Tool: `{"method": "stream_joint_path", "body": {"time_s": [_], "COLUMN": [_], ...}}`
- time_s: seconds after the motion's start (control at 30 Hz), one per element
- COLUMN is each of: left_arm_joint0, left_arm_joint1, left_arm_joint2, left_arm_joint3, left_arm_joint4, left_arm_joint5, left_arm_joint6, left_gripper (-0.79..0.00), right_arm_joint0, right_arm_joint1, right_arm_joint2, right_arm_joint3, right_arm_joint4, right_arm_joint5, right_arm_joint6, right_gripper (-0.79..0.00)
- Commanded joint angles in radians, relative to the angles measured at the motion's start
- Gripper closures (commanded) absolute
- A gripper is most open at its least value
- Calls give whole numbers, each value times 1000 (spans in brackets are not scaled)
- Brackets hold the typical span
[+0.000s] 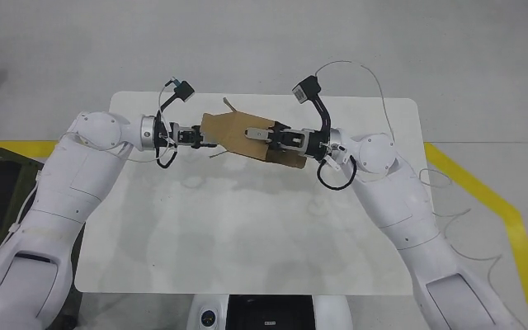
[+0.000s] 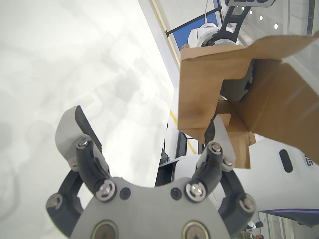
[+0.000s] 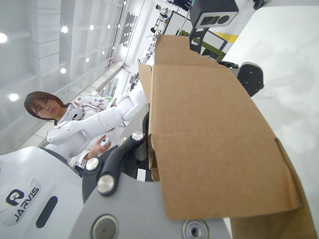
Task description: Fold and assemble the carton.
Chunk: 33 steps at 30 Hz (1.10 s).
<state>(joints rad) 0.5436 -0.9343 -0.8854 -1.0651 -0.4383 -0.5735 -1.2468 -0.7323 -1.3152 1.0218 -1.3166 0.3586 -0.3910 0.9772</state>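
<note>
White desk (image 1: 247,239) with rounded corners, on a pale grey floor (image 1: 247,41); yellow floor line (image 1: 474,186) runs diagonally past the desk's right side, with another stretch at the left edge. Big open hall, white gridded ceiling (image 3: 82,13) with rows of round lights (image 3: 64,29) on. Blue panel (image 2: 182,32) stands beyond the desk.

carton (image 1: 235,132) over the table (image 1: 247,239), between left gripper (image 1: 200,136) and right gripper (image 1: 262,134).

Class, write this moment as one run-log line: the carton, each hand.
carton: flaps open, held above table | left hand: open, one finger at a flap | right hand: shut on carton
</note>
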Motion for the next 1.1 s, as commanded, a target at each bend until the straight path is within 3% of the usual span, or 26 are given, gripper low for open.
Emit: {"method": "stream_joint_path", "body": {"time_s": [0.0, 0.33, 1.07], "left_arm_joint0": [3, 41, 40], "left_arm_joint1": [5, 27, 41], "left_arm_joint2": [-4, 11, 16], "left_arm_joint3": [14, -45, -69], "left_arm_joint4": [10, 23, -25], "left_arm_joint5": [-3, 19, 11], "left_arm_joint6": [4, -19, -11], "left_gripper": [-785, -785, -785], "right_arm_joint0": [-2, -13, -43], "right_arm_joint1": [2, 8, 2], "right_arm_joint2": [14, 37, -36], "right_arm_joint3": [5, -1, -80], "right_arm_joint4": [-4, -79, -105], "right_arm_joint5": [-2, 4, 30], "right_arm_joint6": [-17, -94, -47], "right_gripper": [0, 0, 0]}}
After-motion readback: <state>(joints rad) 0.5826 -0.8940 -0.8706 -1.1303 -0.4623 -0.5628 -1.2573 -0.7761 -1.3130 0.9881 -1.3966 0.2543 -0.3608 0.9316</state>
